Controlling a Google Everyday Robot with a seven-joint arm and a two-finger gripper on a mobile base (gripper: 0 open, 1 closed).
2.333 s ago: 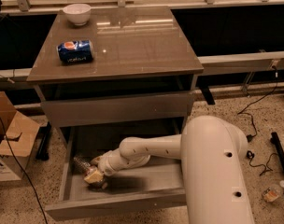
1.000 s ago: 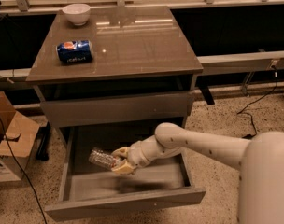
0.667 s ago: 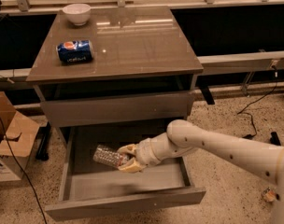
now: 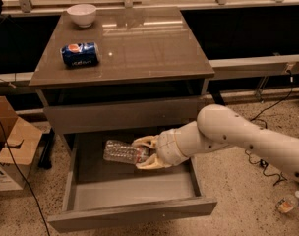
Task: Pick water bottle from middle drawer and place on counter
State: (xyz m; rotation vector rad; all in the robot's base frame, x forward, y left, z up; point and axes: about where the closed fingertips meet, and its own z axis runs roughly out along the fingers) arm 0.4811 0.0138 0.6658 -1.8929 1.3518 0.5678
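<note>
Gripper (image 4: 142,154) with water bottle (image 4: 120,151) over open middle drawer (image 4: 134,214)

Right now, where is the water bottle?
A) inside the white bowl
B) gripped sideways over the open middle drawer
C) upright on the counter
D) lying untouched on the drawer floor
B: the gripper is shut on the water bottle, holding it sideways over the middle drawer, not on the counter.
</note>
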